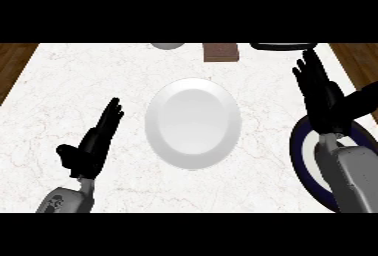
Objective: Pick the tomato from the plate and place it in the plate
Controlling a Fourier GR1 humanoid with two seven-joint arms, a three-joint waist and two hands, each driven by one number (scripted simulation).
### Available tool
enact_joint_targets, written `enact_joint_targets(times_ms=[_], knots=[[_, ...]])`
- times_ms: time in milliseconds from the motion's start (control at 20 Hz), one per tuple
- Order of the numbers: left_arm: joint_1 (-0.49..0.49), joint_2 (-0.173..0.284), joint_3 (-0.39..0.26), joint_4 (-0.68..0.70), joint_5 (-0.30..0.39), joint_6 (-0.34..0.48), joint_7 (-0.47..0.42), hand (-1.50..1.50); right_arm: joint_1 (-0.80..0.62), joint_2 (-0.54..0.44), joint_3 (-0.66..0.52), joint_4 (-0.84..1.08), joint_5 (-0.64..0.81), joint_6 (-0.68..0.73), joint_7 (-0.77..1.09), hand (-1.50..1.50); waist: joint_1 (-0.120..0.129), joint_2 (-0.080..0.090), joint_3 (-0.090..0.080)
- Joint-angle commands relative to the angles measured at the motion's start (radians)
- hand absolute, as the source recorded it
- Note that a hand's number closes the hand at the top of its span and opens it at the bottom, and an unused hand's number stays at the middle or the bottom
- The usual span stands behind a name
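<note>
White marble bench point(88, 90) carries a bare white plate point(193, 123). To its right, the right robot hand point(319, 92), fingers straight, covers a blue-rimmed plate point(301, 150); no tomato shows, perhaps hidden beneath. Likely soft, smooth: cup its sides. The left robot hand point(92, 145) rests spread left of the white plate.

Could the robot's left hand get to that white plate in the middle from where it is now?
Probably yes: the left hand is open beside the white plate, with only bare counter between.
</note>
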Motion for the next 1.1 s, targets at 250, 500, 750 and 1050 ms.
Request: enact_joint_targets(times_ms=[250,500,750,1050], knots=[[0.056,0.091,0.116,0.060,-0.055,0.143,0.141,0.00,0.282,-0.232,-0.247,-0.156,-0.280,0.440,-0.167,1.50,-0.027,0.005,0.015],[0.086,0.055,0.093,0.066,-0.027,0.123,0.148,0.00,0.358,-0.497,-0.178,-0.024,0.422,0.098,-0.351,1.50,-0.036,0.021,0.015],[0.102,0.033,0.066,0.048,-0.044,0.144,0.175,0.00,0.454,-0.133,-0.322,0.078,-0.060,0.263,-0.666,-1.50,-0.025,0.013,0.023],[0.068,0.035,0.022,-0.014,-0.084,0.148,0.250,0.00,0.540,-0.287,-0.274,0.321,0.193,0.462,-1.035,-1.50,0.036,0.021,0.013]])
